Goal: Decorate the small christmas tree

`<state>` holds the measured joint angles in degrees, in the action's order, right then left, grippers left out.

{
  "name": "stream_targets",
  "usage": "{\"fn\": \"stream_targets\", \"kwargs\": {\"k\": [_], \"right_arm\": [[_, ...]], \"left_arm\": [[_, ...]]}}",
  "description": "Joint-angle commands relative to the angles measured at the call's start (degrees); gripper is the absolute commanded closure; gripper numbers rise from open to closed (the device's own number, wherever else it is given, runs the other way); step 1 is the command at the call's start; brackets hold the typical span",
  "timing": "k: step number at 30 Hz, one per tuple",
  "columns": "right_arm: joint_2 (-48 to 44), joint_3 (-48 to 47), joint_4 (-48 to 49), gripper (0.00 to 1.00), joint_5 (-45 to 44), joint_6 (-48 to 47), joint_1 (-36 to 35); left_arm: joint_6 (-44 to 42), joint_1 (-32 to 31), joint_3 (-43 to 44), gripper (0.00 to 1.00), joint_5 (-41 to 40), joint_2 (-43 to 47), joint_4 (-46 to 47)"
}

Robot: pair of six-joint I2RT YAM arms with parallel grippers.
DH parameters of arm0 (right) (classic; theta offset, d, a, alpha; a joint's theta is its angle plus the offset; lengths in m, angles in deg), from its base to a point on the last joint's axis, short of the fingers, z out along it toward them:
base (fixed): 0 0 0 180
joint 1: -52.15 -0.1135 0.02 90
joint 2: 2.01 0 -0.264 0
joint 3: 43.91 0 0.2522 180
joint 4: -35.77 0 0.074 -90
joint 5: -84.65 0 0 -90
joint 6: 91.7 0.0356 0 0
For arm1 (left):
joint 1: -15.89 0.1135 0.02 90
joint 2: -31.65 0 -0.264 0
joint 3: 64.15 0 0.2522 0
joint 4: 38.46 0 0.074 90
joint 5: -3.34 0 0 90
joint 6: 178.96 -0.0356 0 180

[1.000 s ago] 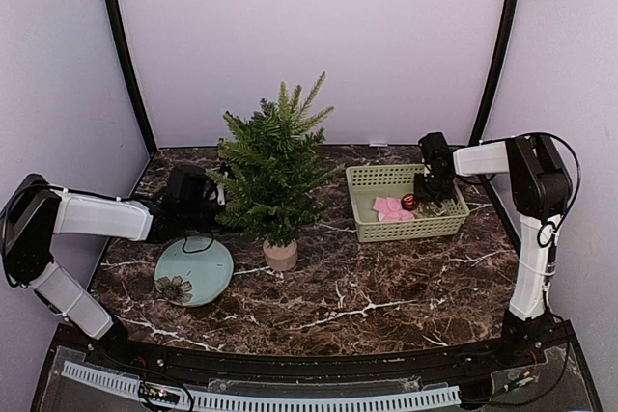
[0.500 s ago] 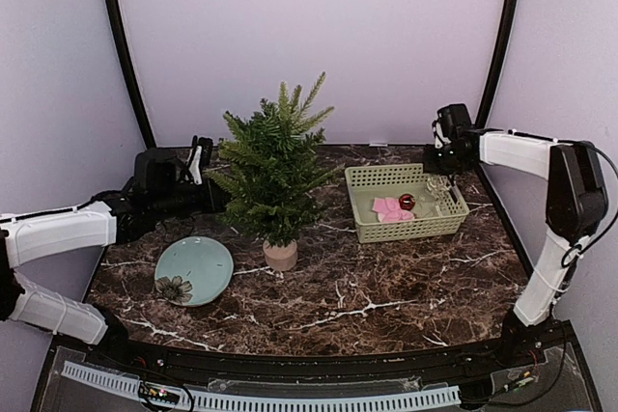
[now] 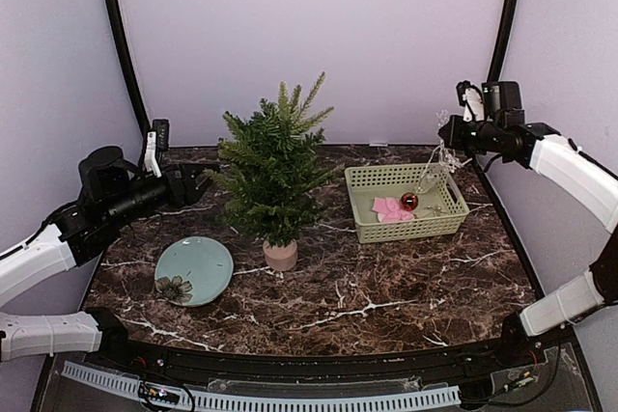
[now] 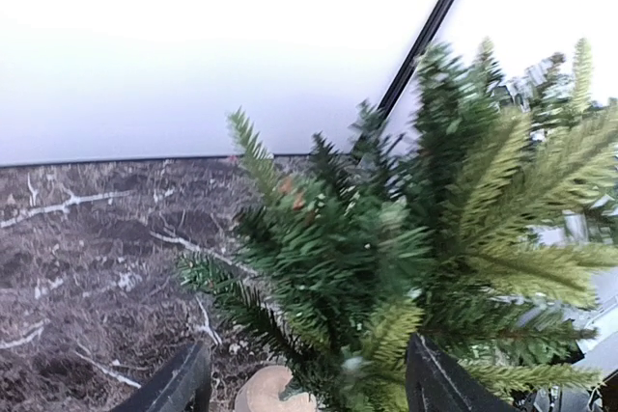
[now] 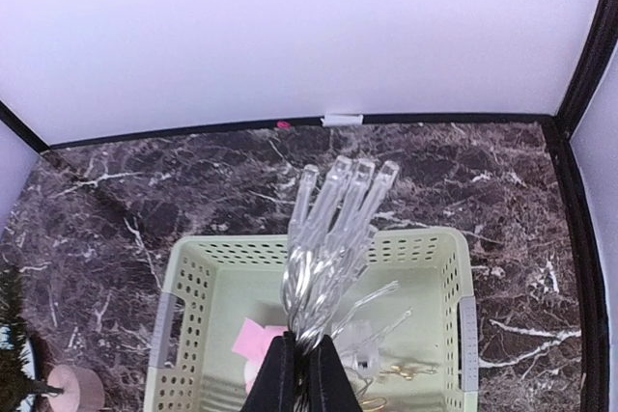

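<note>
Small christmas tree, bushy dark-green needles, stands upright in a round beige-pink pot on the dark brown marble-pattern table, about mid-table, slightly left of centre.

Left gripper: raised off the table to the left of the tree, aimed at it. Jaws spread wide, nothing between them. In the wrist view the left-hand branches fill the gap ahead. Contact with the needle tips cannot be told.

Right gripper: high over the far right corner, above the pale green perforated plastic basket. Jaws pressed together, pinching a bundle of clear string lights. The bulbs fan out past the fingertips, and a thin strand hangs down into the basket.

Basket sits to the right of the tree, apart from it. Inside: a pink petal-shaped piece and a small red bauble, side by side.

Near left of the pot lies a round pale teal plate, flat on the table, with a dark flower-shaped ornament on its near edge.
</note>
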<state>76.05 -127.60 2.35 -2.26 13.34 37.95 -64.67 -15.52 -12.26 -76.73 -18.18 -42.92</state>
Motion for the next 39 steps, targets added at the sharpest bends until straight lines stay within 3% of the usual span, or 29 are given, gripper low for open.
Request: {"fn": "stream_targets", "kwargs": {"k": [1,8,12,14,18,23,26,29,33,39], "right_arm": [[-5.88,-0.88,1.13,1.00,3.30,-0.92,-0.36],[-6.21,-3.81,0.26,1.00,2.52,-1.61,-0.39],[0.52,-5.30,-0.80,1.00,-1.04,-3.02,-0.39],[3.38,-7.17,-2.79,1.00,2.28,-3.66,-0.72],[-0.94,-3.74,4.19,1.00,1.70,-1.57,-2.67],[2.89,-13.13,-6.80,1.00,-2.36,-4.33,-3.90],[-1.39,-4.41,3.22,1.00,-6.05,-5.29,-6.04],[4.97,-6.55,-3.51,1.00,-4.47,-6.01,-4.79],[-0.67,-3.21,3.97,1.00,-3.27,-2.00,-5.93],[-1.40,-14.13,-1.27,1.00,0.35,-2.30,-6.40]], "left_arm": [[-3.55,-0.31,-0.73,0.29,0.48,2.90,-1.47],[-5.82,-0.40,1.12,0.29,0.76,2.93,-2.22],[-6.51,-0.47,1.43,0.29,1.51,1.93,-1.83],[-6.60,-0.48,1.42,0.29,1.75,1.62,-1.62],[-7.38,-0.52,1.17,0.29,2.79,2.07,-0.85],[-9.88,-0.57,2.42,0.29,1.96,2.36,-1.66],[-9.82,-0.66,2.83,0.29,1.89,2.80,-1.28],[-9.94,-0.65,2.17,0.29,2.36,2.45,0.23],[-10.25,-0.95,2.45,0.29,3.87,2.59,0.51],[-12.22,-1.34,2.38,0.30,4.44,4.94,1.91]]}}
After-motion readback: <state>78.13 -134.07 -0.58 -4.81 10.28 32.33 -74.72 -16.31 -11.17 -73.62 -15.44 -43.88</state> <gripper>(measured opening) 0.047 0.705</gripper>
